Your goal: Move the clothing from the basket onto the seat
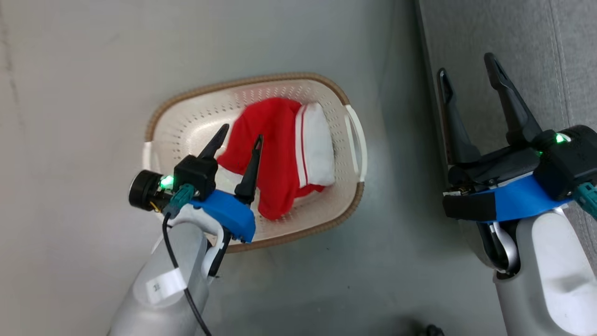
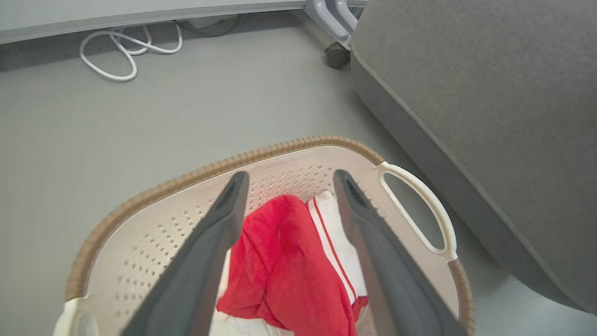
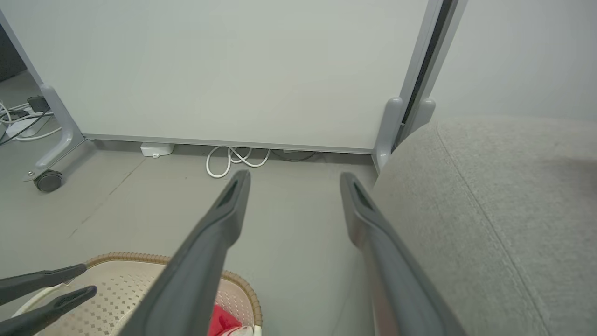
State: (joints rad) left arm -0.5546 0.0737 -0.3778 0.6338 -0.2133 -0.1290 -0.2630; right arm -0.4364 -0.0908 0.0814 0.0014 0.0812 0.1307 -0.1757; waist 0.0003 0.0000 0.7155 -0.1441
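Left gripper (image 1: 242, 132): its two long dark fingers are wide apart and hold nothing; they hang over the small cream plastic basket with holes and a brown rim (image 1: 280, 74)
Clothing: the soft red sports clothing with a white striped panel (image 1: 280, 154) lies bunched inside that basket, which sits on the grey floor (image 1: 93, 93)
Which way: the red cloth is right under the left fingers and between them; I cannot tell if they touch it
Long way: the cloth runs from the near side of the basket to the far side, about the way the fingers point, white part on the right
Right gripper (image 1: 466, 64): fingers wide apart, empty, over the edge of the big grey fabric seat (image 1: 536, 46), well apart from the cloth
Nearer arm: the left one
Next move: I think go down, pinch the red part, then carry it right to the seat beside the basket
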